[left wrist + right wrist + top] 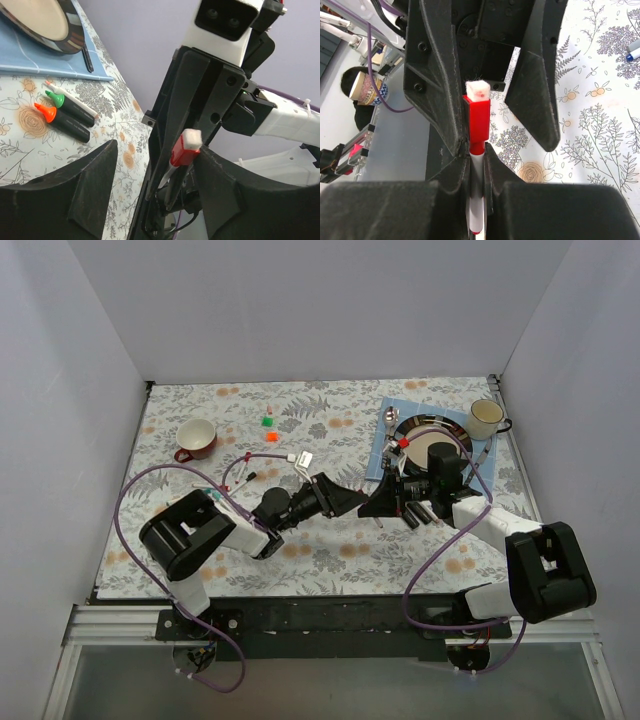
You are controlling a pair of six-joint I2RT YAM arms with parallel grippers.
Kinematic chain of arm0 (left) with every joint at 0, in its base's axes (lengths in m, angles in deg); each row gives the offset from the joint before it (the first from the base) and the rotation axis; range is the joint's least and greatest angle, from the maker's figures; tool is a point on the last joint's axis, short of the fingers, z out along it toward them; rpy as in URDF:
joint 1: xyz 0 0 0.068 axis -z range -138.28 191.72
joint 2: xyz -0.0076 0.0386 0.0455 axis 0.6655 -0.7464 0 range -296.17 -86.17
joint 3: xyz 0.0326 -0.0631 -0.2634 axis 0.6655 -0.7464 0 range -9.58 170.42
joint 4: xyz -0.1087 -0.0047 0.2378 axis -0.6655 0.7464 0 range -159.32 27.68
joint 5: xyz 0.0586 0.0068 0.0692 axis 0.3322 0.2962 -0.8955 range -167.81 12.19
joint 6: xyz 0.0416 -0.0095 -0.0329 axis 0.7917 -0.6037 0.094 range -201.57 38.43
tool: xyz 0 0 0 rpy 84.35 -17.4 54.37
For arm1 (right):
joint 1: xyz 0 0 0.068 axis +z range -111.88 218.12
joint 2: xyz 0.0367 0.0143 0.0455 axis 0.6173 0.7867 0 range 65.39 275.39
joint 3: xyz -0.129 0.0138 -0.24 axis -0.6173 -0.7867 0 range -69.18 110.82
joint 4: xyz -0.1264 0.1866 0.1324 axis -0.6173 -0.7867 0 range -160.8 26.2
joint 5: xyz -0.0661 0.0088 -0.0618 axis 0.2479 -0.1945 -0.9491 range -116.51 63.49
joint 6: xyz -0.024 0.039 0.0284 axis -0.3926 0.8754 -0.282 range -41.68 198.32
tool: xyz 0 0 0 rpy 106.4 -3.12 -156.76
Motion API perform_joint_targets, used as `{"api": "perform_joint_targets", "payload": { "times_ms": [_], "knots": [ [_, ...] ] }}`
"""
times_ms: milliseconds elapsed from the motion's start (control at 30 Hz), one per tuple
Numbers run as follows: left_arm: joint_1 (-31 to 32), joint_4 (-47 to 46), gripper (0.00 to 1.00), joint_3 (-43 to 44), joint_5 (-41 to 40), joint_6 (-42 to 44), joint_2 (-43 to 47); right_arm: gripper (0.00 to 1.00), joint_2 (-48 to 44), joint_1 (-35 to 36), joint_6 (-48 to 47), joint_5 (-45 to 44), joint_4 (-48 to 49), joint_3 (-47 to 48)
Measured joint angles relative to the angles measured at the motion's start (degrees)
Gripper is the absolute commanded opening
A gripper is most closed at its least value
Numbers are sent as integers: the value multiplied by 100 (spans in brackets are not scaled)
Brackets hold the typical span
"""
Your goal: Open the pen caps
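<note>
Handover pose above the middle of the desk, slightly toward the near edge. Right gripper (477,152) was clamped on the white barrel of a pen (476,200), its fingertips just below the red cap (477,117). That cap stood clear of them, with a white felt pad on its end. Left gripper (156,147) faced it with fingers apart, one on each side of the cap. In the right wrist view one finger (437,75) lay just beside the cap and the other (535,75) stood well apart, so the cap sat off centre in the opening. Cap judged not yet pulled.

Likely faults:
- (a) An uneven close would push the cap sideways and tilt the pen in the right fingers.
- (b) A close too near the barrel would strike the right fingertips, since little cap length showed above them.
- (c) A close too far out would catch only the felt pad.
- (d) A pull off the pen's axis, or a weak hold on the smooth barrel, would draw the whole pen out with the cap on.

Green marker (75,111) and orange marker (67,125) lay uncapped near the plate (60,45), right of the middle. Green cap (267,421) and orange cap (272,437) lay loose toward the far edge
</note>
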Motion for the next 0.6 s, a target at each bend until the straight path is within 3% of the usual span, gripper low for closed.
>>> {"api": "perform_joint_targets", "payload": {
  "times_ms": [267,533,600],
  "knots": [
    [57,-35,43,114,-96,103,-9,1,22,-11,2,-28,0,0],
    [87,-81,3,315,-52,98,-85,1,72,-37,13,-116,-2,0],
    [90,-96,0,356,-28,140,-177,1,87,-63,83,-181,-42,0]
  ]
}}
